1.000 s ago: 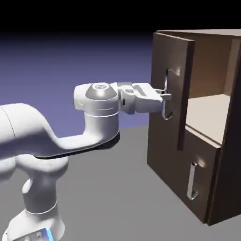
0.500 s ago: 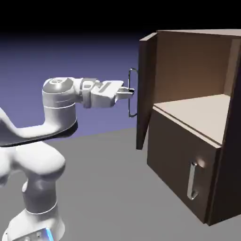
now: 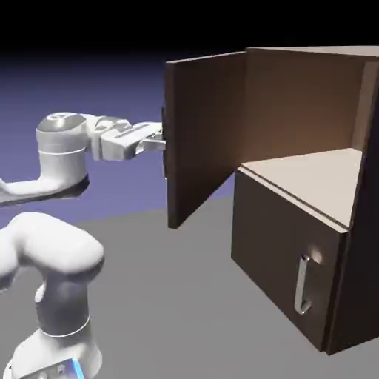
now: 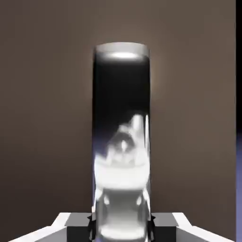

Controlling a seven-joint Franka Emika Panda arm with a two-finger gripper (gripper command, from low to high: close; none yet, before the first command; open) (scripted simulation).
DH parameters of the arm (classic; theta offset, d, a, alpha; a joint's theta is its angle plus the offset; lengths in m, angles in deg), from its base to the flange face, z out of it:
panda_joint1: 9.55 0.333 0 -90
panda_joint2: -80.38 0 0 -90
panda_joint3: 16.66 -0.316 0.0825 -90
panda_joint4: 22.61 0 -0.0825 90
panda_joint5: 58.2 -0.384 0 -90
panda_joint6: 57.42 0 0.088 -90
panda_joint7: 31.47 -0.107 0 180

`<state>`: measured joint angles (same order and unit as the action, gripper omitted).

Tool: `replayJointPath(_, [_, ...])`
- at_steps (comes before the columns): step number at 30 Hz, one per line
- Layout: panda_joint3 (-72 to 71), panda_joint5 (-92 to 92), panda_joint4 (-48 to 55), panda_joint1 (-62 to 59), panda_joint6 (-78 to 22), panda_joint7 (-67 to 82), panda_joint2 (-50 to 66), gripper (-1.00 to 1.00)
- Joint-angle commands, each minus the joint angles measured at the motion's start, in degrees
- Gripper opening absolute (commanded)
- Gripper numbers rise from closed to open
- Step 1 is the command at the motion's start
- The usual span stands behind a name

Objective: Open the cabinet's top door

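Blue-violet backdrop and grey table [image 3: 170, 296] frame the scene, with the white arm [image 3: 52, 252] seen at the exterior view's left. Its gripper [image 3: 158, 139] is clamped narrowly on the silver bar handle [image 4: 122, 142] of the top door [image 3: 203, 141], the bar filling the space between the fingertips [image 4: 80, 221] in the hand view. That door is swung wide from the cabinet [image 3: 311, 185], whose pale shelf [image 3: 311, 178] is exposed above the shut lower door [image 3: 285, 259].

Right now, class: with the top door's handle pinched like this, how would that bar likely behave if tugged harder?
The silver bar handle looks rigid, so probably no bending. Its mirror-like gloss suggests it may be slippery in the pincer. The top door, already standing wide open, would likely swing rather than resist.
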<state>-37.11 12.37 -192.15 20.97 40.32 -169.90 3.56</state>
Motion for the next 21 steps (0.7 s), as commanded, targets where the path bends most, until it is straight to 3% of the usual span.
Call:
replayJointPath(1, [-2.1, -2.0, 0.9, -0.2, -1.6, -0.5, 1.3, -1.00])
replayJointPath(10, [-20.8, -17.9, 14.0, -8.2, -16.2, -5.5, 14.8, -1.00])
replayJointPath(21, [-42.4, -29.5, 36.1, -29.6, -33.9, -9.9, 28.2, -1.00])
